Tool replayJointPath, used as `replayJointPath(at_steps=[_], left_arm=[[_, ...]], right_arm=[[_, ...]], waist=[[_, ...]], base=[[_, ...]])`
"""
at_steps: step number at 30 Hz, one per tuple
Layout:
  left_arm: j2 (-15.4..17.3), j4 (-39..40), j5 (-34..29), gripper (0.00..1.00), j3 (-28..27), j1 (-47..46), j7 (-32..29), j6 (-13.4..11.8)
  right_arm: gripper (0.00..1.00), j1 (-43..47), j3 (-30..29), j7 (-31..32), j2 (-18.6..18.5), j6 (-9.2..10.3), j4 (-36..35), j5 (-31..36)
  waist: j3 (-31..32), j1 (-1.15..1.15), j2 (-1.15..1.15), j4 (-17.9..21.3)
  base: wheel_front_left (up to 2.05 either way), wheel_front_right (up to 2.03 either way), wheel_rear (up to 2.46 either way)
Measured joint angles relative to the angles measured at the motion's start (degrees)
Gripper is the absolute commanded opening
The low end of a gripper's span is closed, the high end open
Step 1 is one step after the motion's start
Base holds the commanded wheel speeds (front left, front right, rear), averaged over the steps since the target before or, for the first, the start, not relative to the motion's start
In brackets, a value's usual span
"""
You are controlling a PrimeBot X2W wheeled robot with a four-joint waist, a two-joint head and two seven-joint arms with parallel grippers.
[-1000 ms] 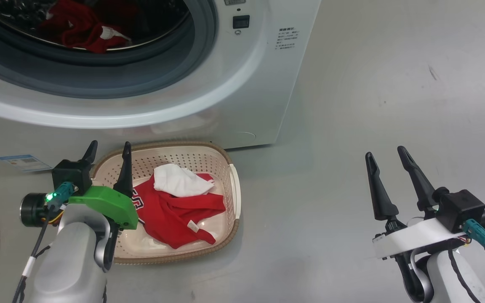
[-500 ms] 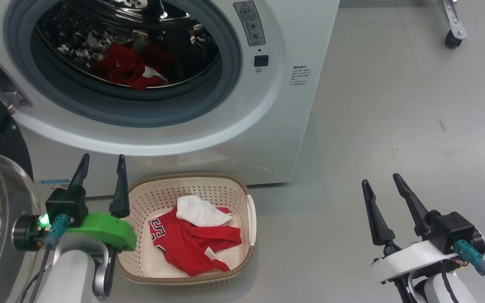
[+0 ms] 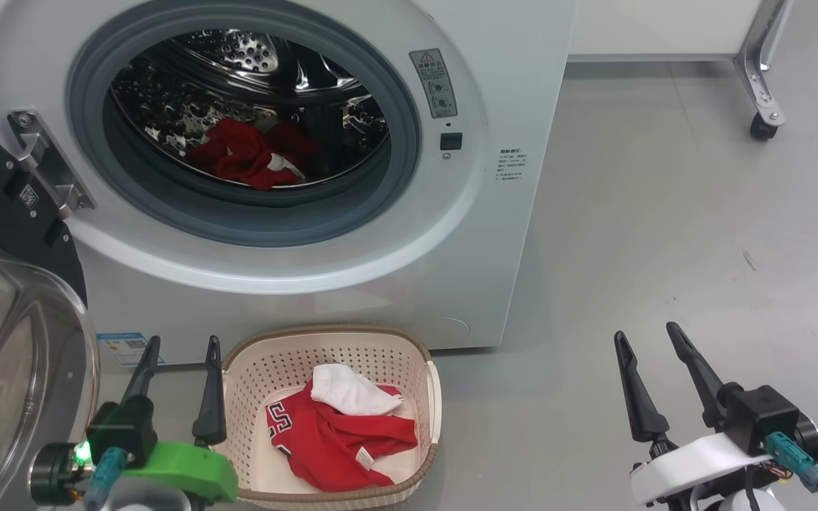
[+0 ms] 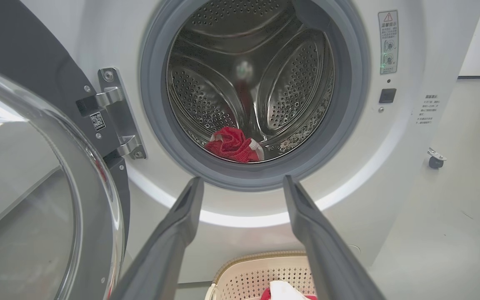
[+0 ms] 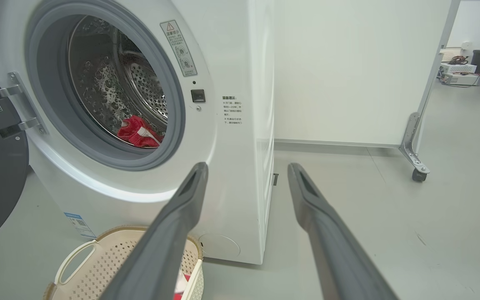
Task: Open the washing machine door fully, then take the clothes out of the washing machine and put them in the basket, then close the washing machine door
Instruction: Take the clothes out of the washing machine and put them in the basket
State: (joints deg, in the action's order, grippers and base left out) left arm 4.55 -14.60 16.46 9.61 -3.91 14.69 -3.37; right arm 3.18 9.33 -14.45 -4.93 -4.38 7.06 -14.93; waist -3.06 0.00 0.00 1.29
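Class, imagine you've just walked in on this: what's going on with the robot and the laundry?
A robot is unloading the washing machine. Its door stands open at the left. Red and white clothes lie in the basket on the floor; a red garment is in the drum. The left gripper and right gripper are both open, holding nothing.

Open washing machine door [image 3: 15, 369], red clothes [image 3: 249, 156] in drum [image 3: 238, 53], more in basket [image 3: 256, 369]

In the head view we lose most of the door [image 3: 22, 341] past the 9 o'clock edge, and the left gripper [image 3: 183, 343] covers the 8 o'clock corner of the basket [image 3: 352, 338]. In the left wrist view the 6 o'clock edge cuts the basket. We cannot read the small print [image 3: 513, 165] on the washer [image 3: 409, 284].
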Motion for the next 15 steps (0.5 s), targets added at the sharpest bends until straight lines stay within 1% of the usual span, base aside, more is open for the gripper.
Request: replayJointPath(at_steps=[3, 15], left_arm=[[0.0, 1.7, -0.2, 1.00, 0.3, 1.7, 0.0, -0.4], [0.0, 6.2, -0.4, 1.00, 1.2, 7.3, 0.0, -0.5]], right_arm=[[1.00, 1.1, -0.4, 0.0, 0.0, 0.47, -0.3, 0.0], [1.00, 3.3, 0.0, 0.5, 0.1, 0.59, -0.6, 0.0]], waist=[[0.6, 0.00, 0.00, -0.2], [3.1, 0.00, 0.00, -0.8]], base=[[0.00, 0.00, 0.00], [0.00, 0.00, 0.00]])
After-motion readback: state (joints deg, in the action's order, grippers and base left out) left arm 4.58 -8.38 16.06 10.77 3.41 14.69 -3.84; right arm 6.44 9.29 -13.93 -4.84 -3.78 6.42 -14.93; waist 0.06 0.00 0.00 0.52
